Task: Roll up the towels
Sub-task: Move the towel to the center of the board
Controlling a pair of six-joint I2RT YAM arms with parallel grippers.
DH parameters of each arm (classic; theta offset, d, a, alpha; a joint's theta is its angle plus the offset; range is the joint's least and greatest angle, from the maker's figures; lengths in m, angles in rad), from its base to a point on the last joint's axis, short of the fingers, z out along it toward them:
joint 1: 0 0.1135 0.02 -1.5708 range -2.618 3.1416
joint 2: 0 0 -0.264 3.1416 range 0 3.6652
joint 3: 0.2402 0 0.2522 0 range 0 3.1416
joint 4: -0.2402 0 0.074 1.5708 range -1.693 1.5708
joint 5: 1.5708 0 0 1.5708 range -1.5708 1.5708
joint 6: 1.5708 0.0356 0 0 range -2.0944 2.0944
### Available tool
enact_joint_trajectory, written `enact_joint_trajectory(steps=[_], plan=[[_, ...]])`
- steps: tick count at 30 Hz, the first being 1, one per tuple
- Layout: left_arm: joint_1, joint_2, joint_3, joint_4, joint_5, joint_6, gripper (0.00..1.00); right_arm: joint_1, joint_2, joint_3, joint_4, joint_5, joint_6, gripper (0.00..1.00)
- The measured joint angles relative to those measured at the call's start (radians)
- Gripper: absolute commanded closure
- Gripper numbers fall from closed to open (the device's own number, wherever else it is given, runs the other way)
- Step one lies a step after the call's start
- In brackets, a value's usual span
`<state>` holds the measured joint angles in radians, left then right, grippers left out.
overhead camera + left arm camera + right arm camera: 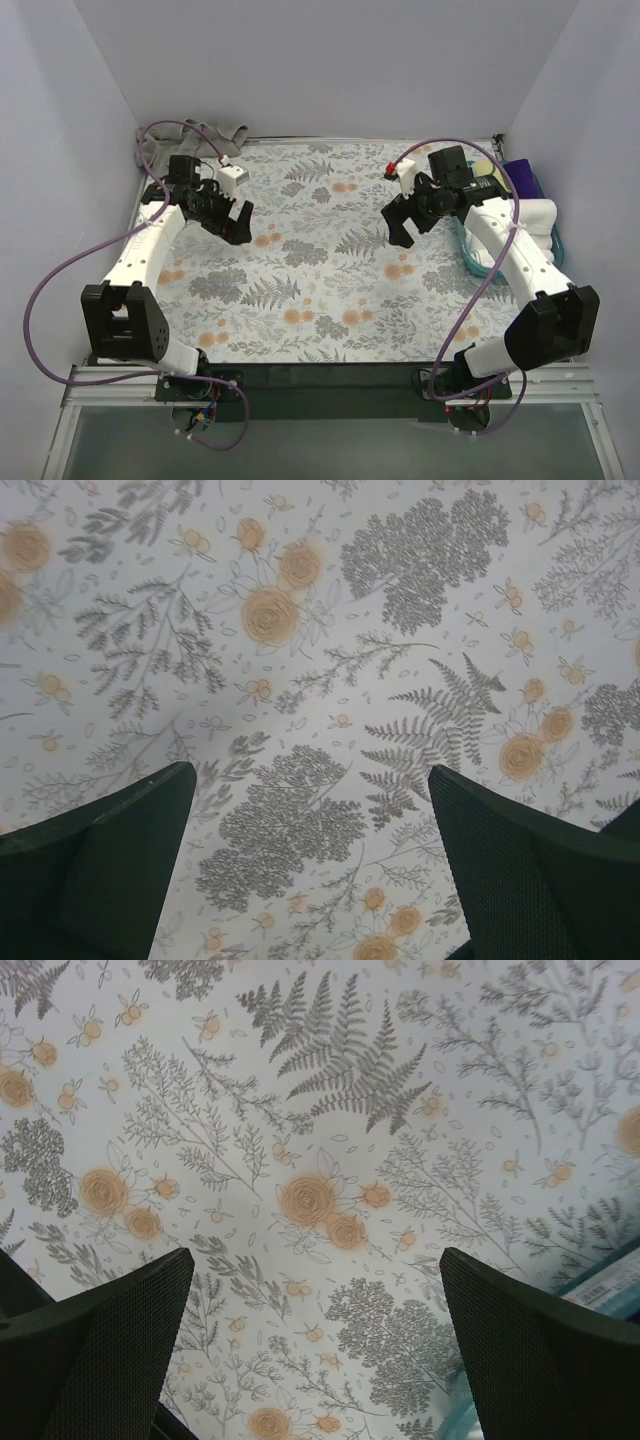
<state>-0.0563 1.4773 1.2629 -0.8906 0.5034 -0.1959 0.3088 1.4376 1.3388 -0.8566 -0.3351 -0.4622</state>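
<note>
Desk: white floral covering [320, 285] spread over the whole work area, lying flat.

Left claw [240, 224]: released, jaws wide apart, nothing between them. It hangs over the left half of the desk, towards the far edge, pointing down and inward. In the left wrist view the left claw [315, 880] has both dark fingers [100, 875] at the frame's lower corners, with only the floral covering [320, 630] in the gap.

Right claw [400, 228]: released, jaws wide apart, holding nothing. It hangs over the right half of the desk, roughly level with the left claw and well apart from it. In the right wrist view the right claw [315, 1355] shows only the printed covering [300, 1110] between its fingers [540, 1350]; a teal basket [600, 1278] rim cuts the lower right corner.

Grey-brown towel [205, 135]: crumpled in a heap at the far left corner of the desk, against the back wall, behind the left arm's wrist. Neither claw touches it. A purple cable [165, 127] loops over it.

Teal basket [466, 250]: stands at the right edge of the desk, partly hidden under the right arm. Inside it, a white rolled towel [538, 215] on the side nearest the desk's right edge, and a purple towel [522, 178] at the far end
</note>
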Motion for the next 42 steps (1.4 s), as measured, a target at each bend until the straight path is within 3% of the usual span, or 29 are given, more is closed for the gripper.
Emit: enact_joint_trajectory(steps=[5, 9, 12, 16, 18, 23, 35, 39, 42], plan=[[0.006, 0.08, 0.134, 0.012, -0.079, 0.024, 0.02, 0.001, -0.008, 0.064, 0.033, 0.068, 0.007, 0.02], [0.041, 0.241, 0.337, 0.03, -0.147, 0.036, 0.02, 0.001, -0.007, 0.068, 0.039, 0.11, -0.001, 0.02], [0.088, 0.426, 0.556, 0.032, -0.239, 0.052, 0.07, 0.001, -0.007, 0.068, 0.04, 0.134, -0.013, 0.02], [0.144, 0.772, 0.973, 0.011, -0.37, 0.089, 0.09, 0.001, -0.002, 0.07, 0.043, 0.171, -0.013, 0.02], [0.166, 0.897, 1.08, 0.046, -0.435, 0.117, 0.1, 0.001, 0.007, 0.079, 0.043, 0.182, -0.011, 0.02], [0.214, 0.987, 0.969, 0.154, -0.525, 0.204, 0.13, 0.001, 0.034, 0.114, 0.045, 0.199, 0.002, 0.02], [0.244, 1.091, 0.988, 0.403, -0.57, 0.328, 0.17, 0.001, 0.094, 0.167, 0.052, 0.232, 0.039, 0.01], [0.244, 1.153, 1.038, 0.504, -0.575, 0.393, 0.29, 0.001, 0.109, 0.186, 0.071, 0.259, 0.049, 0.01], [0.246, 1.203, 1.078, 0.563, -0.571, 0.437, 0.68, 0.001, 0.115, 0.187, 0.075, 0.274, 0.053, 0.01]])
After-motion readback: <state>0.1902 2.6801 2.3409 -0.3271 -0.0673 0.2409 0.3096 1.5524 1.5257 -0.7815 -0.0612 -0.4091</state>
